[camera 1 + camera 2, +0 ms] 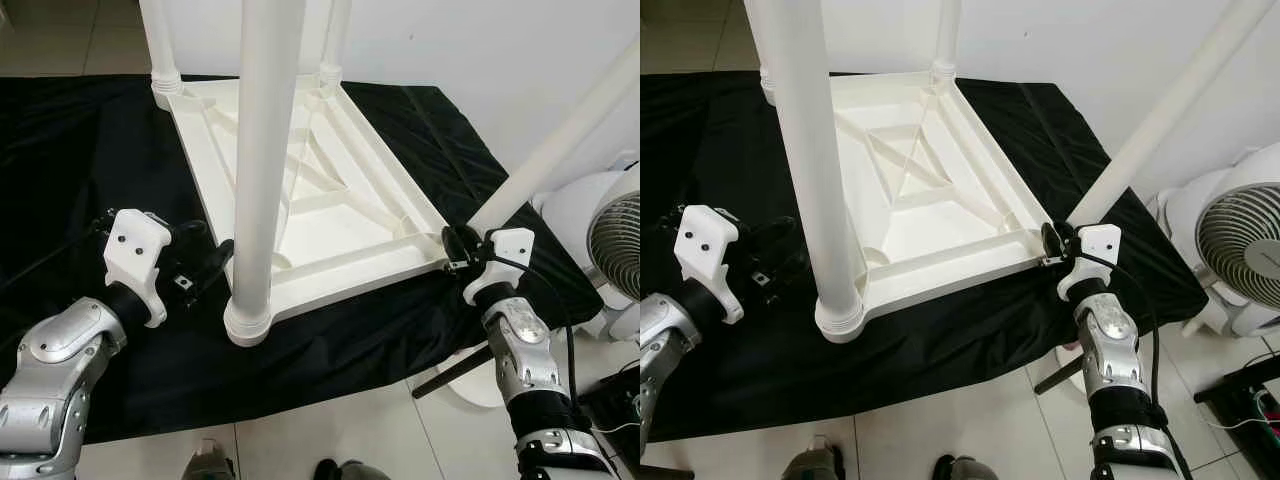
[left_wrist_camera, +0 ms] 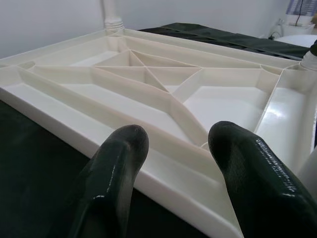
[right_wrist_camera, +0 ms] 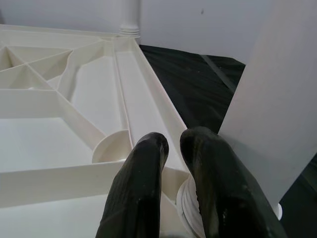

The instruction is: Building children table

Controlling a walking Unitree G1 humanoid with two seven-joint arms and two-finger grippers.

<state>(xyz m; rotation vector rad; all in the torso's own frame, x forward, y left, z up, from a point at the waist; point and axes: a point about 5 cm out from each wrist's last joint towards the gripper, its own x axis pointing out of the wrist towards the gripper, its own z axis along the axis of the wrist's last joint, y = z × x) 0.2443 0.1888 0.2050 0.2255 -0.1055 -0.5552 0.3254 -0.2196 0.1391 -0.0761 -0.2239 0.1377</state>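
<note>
A black cloth point(image 1: 90, 150) covers a table in front of me, and on it lies the white plastic tabletop point(image 1: 330, 200), upside down, its ribbed underside facing up. Three white legs stand upright in its corner sockets; the nearest leg point(image 1: 262, 180) rises at the corner by my left arm. The fourth leg point(image 1: 560, 140) stands upright too at the near corner by my right arm, its end seated in the socket. A white fan point(image 1: 615, 245) stands on the tile close to that side.

My right pincer point(image 1: 457, 247) rests at the fourth leg's base, its fingers almost pressed together against the threaded collar. My left pincer point(image 1: 215, 262) is spread, holding nothing, just beside the nearest leg.

The risk: turning this leg while tilted could cross its thread, or it could slip free and topple toward the fan.
</note>
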